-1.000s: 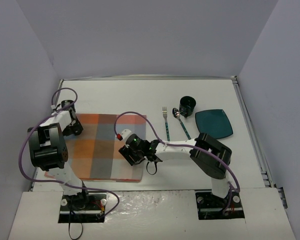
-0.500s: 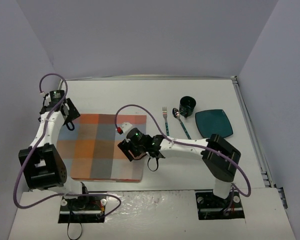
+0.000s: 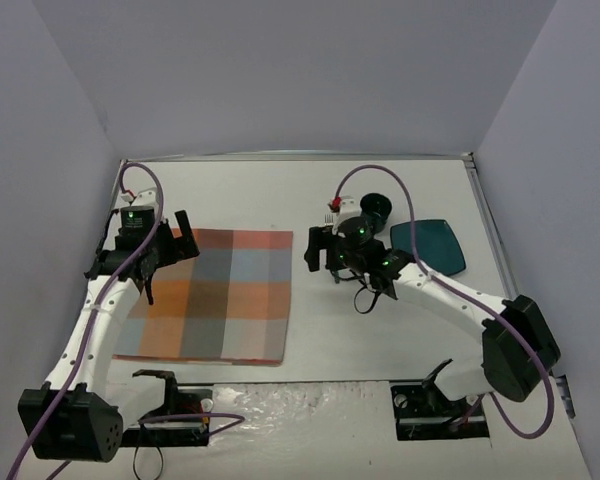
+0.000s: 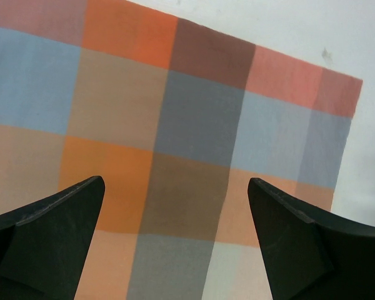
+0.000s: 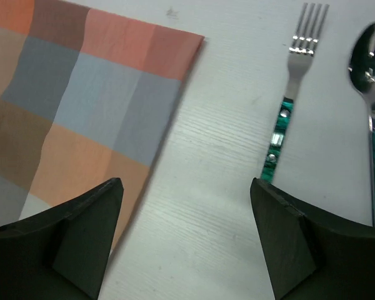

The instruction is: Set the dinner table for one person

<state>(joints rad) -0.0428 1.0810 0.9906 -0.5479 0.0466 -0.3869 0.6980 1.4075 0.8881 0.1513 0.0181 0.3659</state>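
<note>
From above, the white counter (image 3: 310, 190) lies under both arms, with the placemat (image 3: 220, 295) toward its left edge. Left wrist: left gripper (image 4: 175, 182) spread wide, empty, over the placemat. Right wrist: right gripper (image 5: 186, 182) spread wide, empty, over bare counter beside the fork (image 5: 287, 112).

Bare strip of dinner table (image 5: 212, 187) between placemat (image 5: 94, 106) and fork (image 5: 281, 125); spoon (image 5: 369, 62) just beside fork.
</note>
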